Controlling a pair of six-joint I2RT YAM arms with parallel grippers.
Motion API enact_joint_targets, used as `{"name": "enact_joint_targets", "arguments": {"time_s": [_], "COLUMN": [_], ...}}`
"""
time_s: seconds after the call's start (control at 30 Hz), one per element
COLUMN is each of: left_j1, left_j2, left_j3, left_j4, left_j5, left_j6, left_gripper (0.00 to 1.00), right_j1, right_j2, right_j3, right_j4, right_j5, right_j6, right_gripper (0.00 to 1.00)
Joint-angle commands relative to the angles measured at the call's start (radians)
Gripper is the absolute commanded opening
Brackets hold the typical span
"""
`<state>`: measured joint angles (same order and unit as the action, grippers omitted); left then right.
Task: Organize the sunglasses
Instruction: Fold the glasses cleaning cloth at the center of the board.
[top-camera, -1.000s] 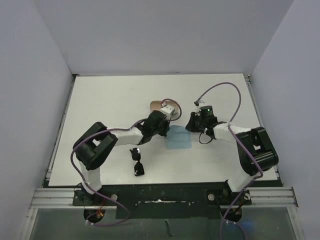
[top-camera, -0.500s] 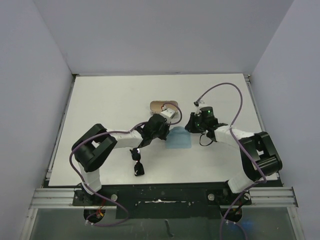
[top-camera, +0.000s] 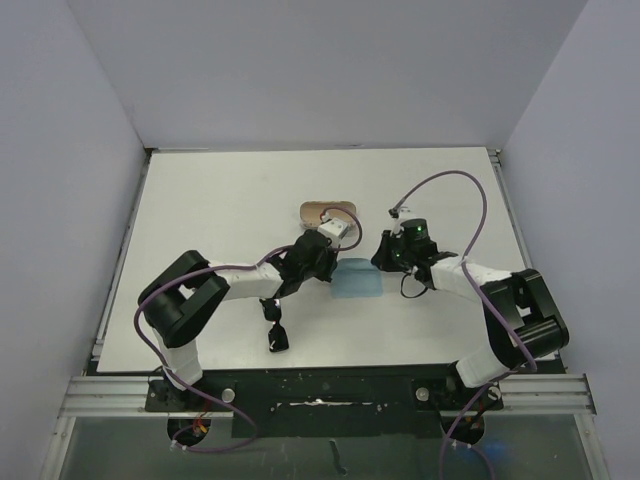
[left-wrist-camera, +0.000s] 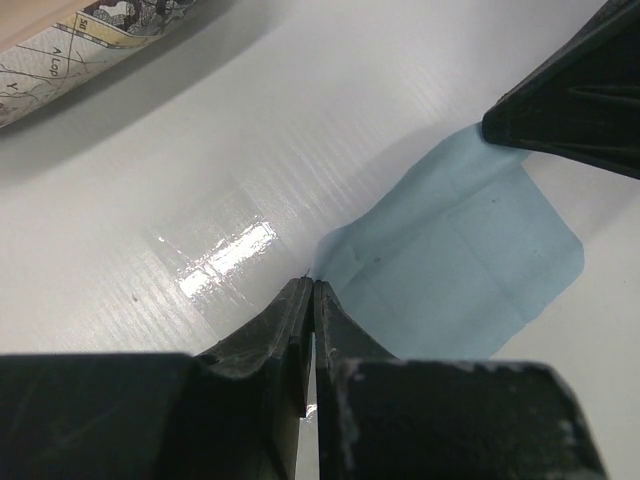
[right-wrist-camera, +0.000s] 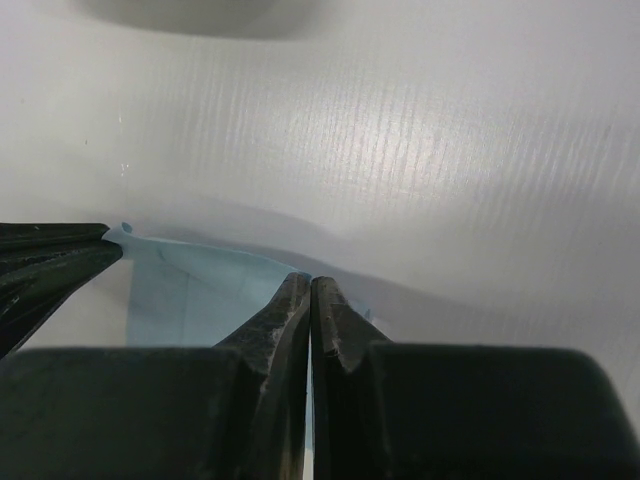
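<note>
The sunglasses (top-camera: 275, 326) lie on the white tabletop (top-camera: 200, 200), close to its near edge and left of the middle, just beside the forearm of the left arm. Their long axis runs from the near edge toward the far one, leaning slightly, with one dark lens nearer the arm and the other nearer the edge. From overhead they are small and dark. I cannot tell whether the thin arms are folded or which side faces up, and their far end sits so close under the forearm that it may be partly covered. Neither wrist camera shows them, and nothing grips them.

Well apart from them, toward the middle, lies a light blue cloth (top-camera: 360, 283). The left gripper (left-wrist-camera: 312, 290) is clenched, its tips pressed together on one corner of the cloth, where the fabric rises to meet them. The right gripper (right-wrist-camera: 311, 290) is likewise clamped on a neighbouring corner, with the edge between the two lifted off the surface. In the overhead view both sets of fingertips are lost under the wrists.

Beyond the cloth sits an oval patterned case (top-camera: 318, 209), its near side partly hidden by the left wrist and only its edge cut into the left wrist view.
</note>
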<state>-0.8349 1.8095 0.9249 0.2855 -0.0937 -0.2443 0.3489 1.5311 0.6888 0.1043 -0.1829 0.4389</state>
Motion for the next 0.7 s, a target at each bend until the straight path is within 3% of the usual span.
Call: {"name": "enact_joint_targets", "arguments": {"time_s": [0.0,0.67], "left_j1": [-0.004,-0.005], "left_j2": [-0.046,-0.061], "left_j3": [-0.001,-0.043], "left_j4": [0.040,0.026], "left_j5": [-0.003,0.004], "left_j6": [-0.009,-0.012], "left_gripper": [0.04,0.04], "right_j1": [0.014,0.015], "right_j2": [-0.049,-0.063], "right_j3": [-0.015,-0.035], "right_j4": [0.049,0.048], "right_j5": [0.016,0.037], "right_j6": [0.010,0.010], "right_gripper": [0.00,0.00]}}
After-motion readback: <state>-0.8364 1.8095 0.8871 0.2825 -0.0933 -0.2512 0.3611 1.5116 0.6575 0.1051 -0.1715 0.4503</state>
